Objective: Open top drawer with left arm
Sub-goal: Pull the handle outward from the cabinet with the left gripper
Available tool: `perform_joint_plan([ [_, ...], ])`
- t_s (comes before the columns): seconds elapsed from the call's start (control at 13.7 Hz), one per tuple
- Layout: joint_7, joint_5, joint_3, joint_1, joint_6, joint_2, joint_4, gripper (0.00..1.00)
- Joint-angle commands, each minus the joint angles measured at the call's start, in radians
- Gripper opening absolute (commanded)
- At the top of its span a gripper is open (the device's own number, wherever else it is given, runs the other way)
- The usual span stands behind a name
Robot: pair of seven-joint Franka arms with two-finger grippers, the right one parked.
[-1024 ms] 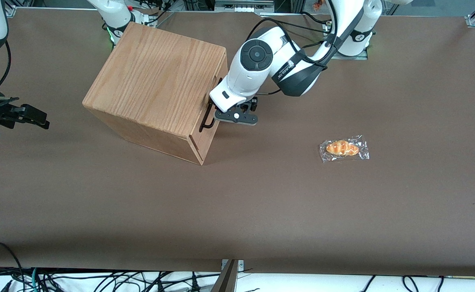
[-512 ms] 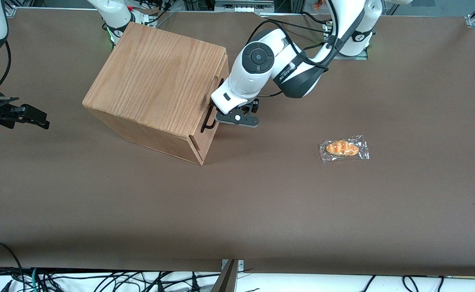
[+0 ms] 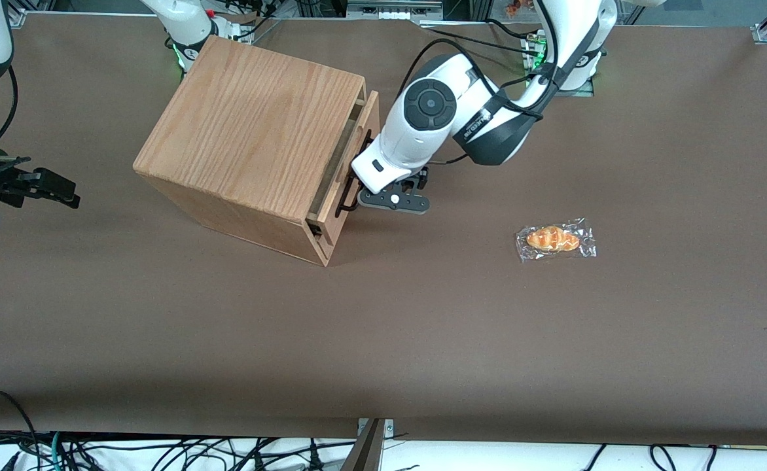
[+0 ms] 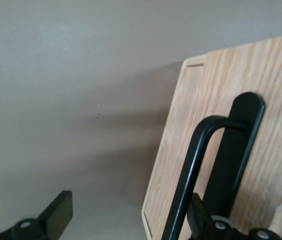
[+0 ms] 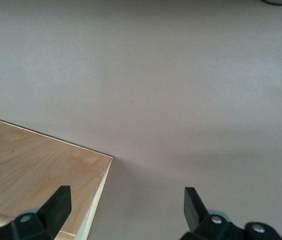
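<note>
The fingers (image 4: pixel 201 220) stand spread, one hooked inside the bar handle (image 3: pixel 352 175) rather than pinching it. The drawer (image 3: pixel 347 163) sits at the top of the cabinet (image 3: pixel 252 124), beside the left arm (image 3: pixel 436 124). It should slide stiffly and lightly; the handle is the only hold. A second ago it was flush; now a narrow gap shows.

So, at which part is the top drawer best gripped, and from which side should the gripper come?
Probably at the black bar handle on the top drawer. It stands off the front panel, leaving room for a finger, so approach from in front of the drawer. The gripper is at that handle.
</note>
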Motion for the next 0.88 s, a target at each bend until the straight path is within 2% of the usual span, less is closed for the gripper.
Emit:
perform_joint_plan([
  [0.0, 0.027, 0.01, 0.003, 0.019, -0.045, -0.017, 0.004, 1.0],
  [0.8, 0.065, 0.01, 0.004, 0.06, -0.117, -0.046, 0.001, 1.0],
])
